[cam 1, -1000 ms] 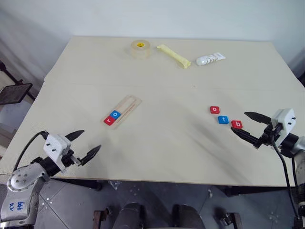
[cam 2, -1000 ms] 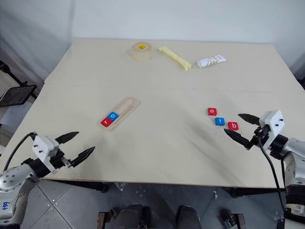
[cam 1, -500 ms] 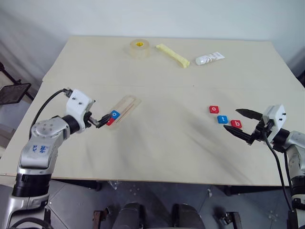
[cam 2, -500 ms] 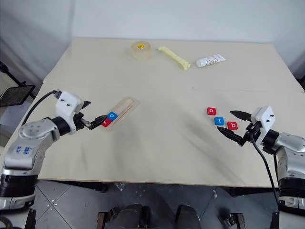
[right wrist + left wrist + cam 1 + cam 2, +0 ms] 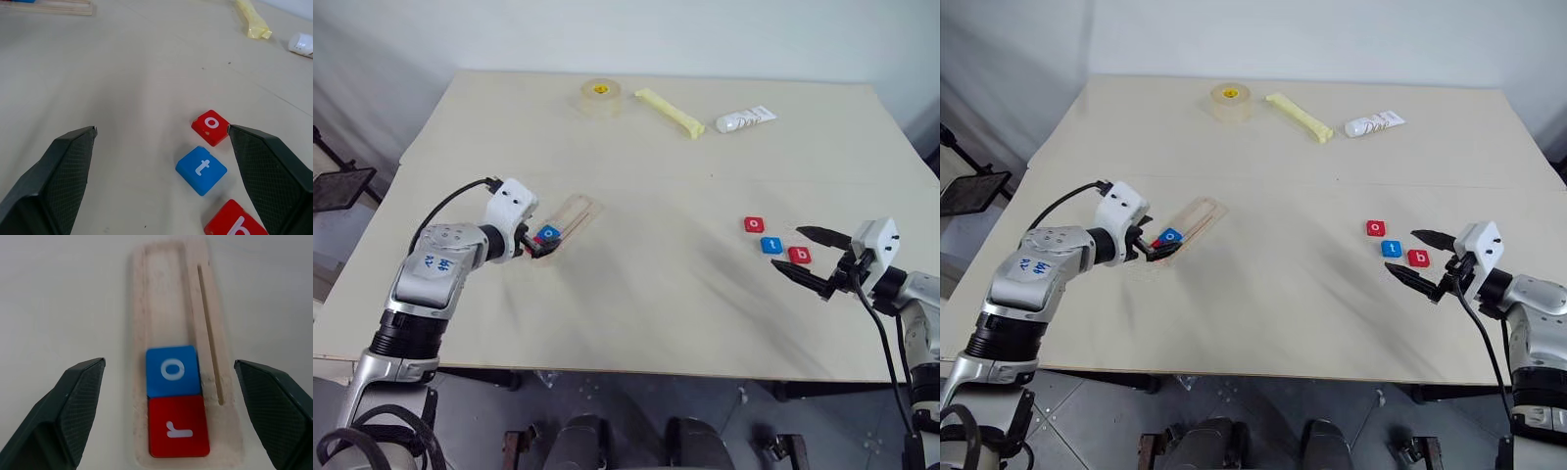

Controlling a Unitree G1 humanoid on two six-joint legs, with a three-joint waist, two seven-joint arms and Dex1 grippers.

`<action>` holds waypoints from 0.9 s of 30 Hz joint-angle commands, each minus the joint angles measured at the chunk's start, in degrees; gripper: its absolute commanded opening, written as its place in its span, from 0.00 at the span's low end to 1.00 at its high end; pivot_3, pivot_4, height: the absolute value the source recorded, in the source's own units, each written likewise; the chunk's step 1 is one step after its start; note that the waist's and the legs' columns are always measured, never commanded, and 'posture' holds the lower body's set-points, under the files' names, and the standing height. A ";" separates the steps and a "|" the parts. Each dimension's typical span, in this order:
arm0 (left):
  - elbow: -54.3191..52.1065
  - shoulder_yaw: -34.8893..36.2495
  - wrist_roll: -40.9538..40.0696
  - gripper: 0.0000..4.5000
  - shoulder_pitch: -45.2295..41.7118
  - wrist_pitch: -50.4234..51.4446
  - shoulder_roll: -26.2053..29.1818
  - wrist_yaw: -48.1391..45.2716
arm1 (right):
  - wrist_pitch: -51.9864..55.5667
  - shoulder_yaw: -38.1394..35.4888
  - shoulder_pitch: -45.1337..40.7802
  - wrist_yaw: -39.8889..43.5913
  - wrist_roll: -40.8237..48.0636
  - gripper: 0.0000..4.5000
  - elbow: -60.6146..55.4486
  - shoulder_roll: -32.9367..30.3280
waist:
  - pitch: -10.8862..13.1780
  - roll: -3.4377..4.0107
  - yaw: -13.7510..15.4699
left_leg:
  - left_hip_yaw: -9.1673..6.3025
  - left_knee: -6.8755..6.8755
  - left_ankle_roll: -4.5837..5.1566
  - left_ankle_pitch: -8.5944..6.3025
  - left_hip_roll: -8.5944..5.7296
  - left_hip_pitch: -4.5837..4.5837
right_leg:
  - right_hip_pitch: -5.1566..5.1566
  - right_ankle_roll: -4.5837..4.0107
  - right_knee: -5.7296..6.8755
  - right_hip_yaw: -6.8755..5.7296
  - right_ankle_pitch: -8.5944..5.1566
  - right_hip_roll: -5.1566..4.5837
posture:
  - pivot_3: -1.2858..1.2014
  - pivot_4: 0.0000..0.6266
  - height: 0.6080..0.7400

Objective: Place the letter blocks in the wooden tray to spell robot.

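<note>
The wooden tray (image 5: 570, 216) lies left of the table's centre, with a red r tile (image 5: 178, 431) at its near end and a blue o tile (image 5: 171, 370) right behind it. My left gripper (image 5: 537, 246) is open at that near end, its fingers (image 5: 80, 406) standing either side of the tray and the two tiles, gripping nothing. A red o tile (image 5: 755, 224), a blue t tile (image 5: 771, 245) and a red b tile (image 5: 799, 255) lie loose on the right. My right gripper (image 5: 787, 248) hangs open just beside the b tile, holding nothing.
At the table's far side stand a roll of tape (image 5: 600, 98), a yellow stick-shaped object (image 5: 670, 113) and a white tube (image 5: 745, 119). A dark stand (image 5: 337, 186) sits off the table's left edge. Bare tabletop (image 5: 656, 264) lies between the tray and the loose tiles.
My left arm has swung from the table's front left edge forward and right to the tray's near end, and its gripper now straddles the tiles. The right gripper has moved slightly left.
</note>
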 commanded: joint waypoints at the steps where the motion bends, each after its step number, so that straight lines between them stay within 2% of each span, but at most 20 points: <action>1: 2.08 -0.88 1.57 1.00 -1.90 -0.75 -0.26 -0.88 | -0.14 -0.99 0.09 0.02 0.81 0.99 -1.81 -0.73 | 0.02 -0.03 0.03 | 0.00 0.04 0.00 0.00 0.01 -0.02 | 0.00 0.00 0.00 0.00 0.00 0.01 | 0.52 0.24 1.00; 11: 8.31 -2.40 3.15 1.00 -4.18 1.10 -1.91 -1.97 | -0.24 -0.79 -0.79 0.30 0.49 0.99 -1.16 -1.18 | 0.02 -0.03 0.15 | -0.07 0.21 0.00 0.00 0.00 -0.02 | 0.06 0.00 0.12 0.00 0.00 0.00 | 0.52 0.24 1.00; 27: 7.09 -3.15 3.84 1.00 -3.33 8.65 0.14 -3.54 | 0.05 -0.21 -2.44 0.15 -0.56 0.99 -0.45 -0.82 | 0.01 -0.02 -0.08 | -0.06 0.24 0.00 0.00 0.01 0.05 | 0.07 0.00 0.22 0.06 0.00 0.00 | 0.52 0.24 1.00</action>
